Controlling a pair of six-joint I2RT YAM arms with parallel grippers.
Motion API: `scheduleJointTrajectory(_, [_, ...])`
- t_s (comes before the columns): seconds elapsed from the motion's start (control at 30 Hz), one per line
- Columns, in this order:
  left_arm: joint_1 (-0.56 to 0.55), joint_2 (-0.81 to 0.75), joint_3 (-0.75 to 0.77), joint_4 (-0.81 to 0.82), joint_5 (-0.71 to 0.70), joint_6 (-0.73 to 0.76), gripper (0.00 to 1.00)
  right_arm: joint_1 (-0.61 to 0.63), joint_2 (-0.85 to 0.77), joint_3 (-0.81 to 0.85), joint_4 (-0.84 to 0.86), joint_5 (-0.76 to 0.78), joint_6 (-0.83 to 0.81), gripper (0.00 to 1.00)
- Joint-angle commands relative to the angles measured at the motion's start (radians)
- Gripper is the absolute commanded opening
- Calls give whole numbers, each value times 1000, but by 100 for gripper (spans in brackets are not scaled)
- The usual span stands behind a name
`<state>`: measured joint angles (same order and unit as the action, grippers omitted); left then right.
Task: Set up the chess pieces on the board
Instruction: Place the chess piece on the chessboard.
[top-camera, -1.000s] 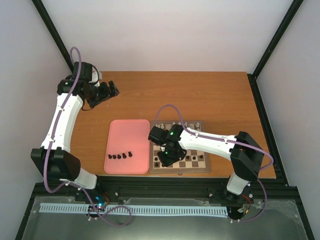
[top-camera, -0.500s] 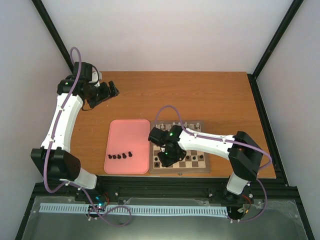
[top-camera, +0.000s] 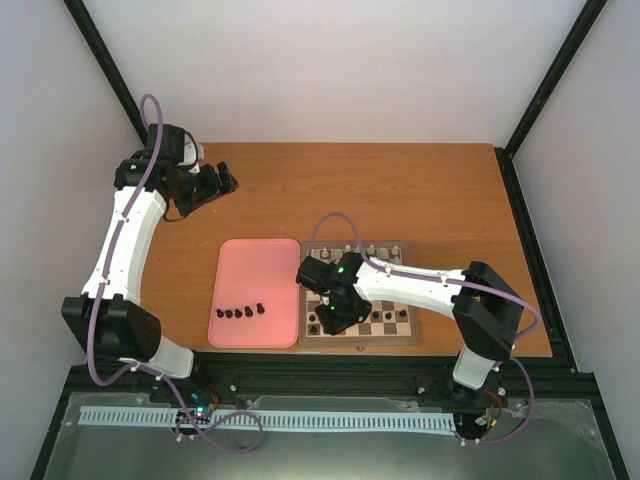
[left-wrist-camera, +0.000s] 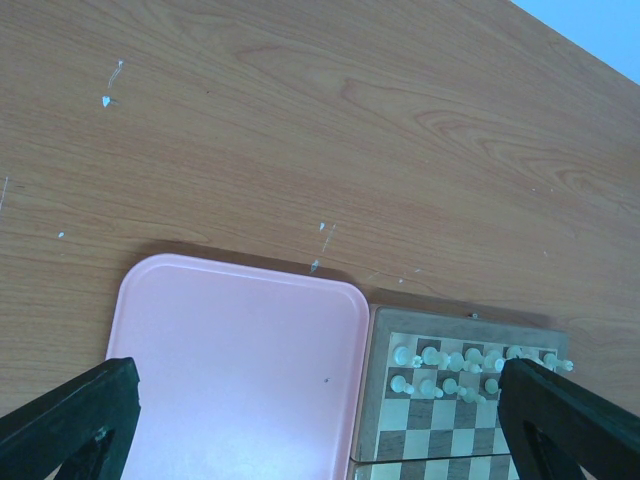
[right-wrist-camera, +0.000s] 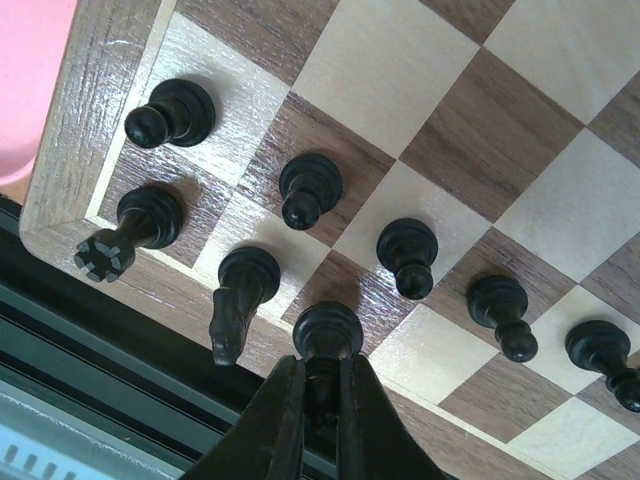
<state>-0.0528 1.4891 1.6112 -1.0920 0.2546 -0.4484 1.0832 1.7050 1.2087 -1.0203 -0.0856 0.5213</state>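
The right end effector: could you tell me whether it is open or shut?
Shut: in the wrist view, the right end effector pinches a black chess piece between its fingers.

right arm low, jaws tight; left arm high, jaws wide

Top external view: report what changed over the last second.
The right arm's elbow drifted slightly left. The right gripper stays shut on a black piece at the near-left corner of the board. Nothing was released. The left gripper, pink tray and its five pieces stayed put.
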Motion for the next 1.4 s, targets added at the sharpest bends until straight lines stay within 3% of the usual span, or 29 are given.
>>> scheduleJointTrajectory(0.0, [-7,-7,13,12,2,13,100,6,17,-7,7,20,5,6])
scheduleJointTrajectory(0.63, [-5,-6,12,14,3,13,100,7,-8,-17,8,22,5,20])
scheduleJointTrajectory(1.37, [-7,-16,3,15,6,10,100,7,-50,-40,-16,13,31,20])
